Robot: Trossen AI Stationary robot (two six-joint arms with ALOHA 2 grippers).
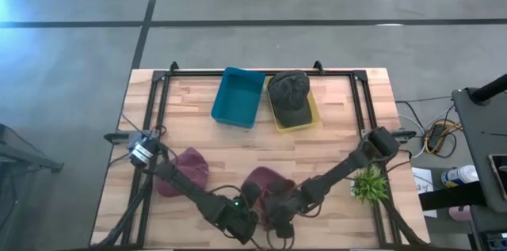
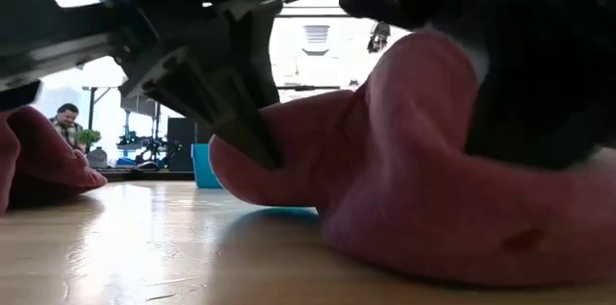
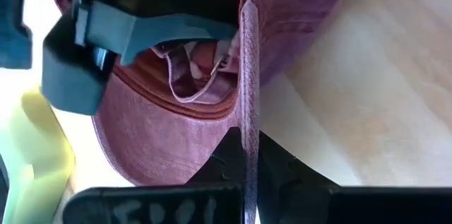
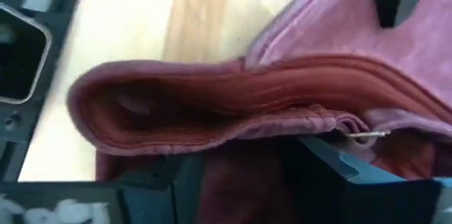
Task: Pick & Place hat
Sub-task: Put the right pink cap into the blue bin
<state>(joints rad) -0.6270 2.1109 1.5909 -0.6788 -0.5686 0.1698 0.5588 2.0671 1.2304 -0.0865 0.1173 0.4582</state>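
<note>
Hats lie in three places on your light wooden table [image 1: 333, 136]. At the far left, a soft maroon cloth cap [image 1: 188, 170] rests flat near the front edge, untouched. Next to it, toward the middle, a second maroon cloth cap [image 1: 265, 184] is the one in hand, and both arms meet on it. The left gripper [image 1: 247, 213] is closed on the thin edge of its brim, as the left wrist view shows. The right gripper [image 1: 279, 218] has its fingers on the folded crown, part open and not clamped as far as I can judge. At the back stand a blue plastic bin [image 1: 238, 97] and a yellow plastic bin [image 1: 295, 116] holding a dark grey cap [image 1: 289, 91].

I judge the step is grasping, before the lift. Next, shift the right gripper to the right while the cap stays on the table.
</note>
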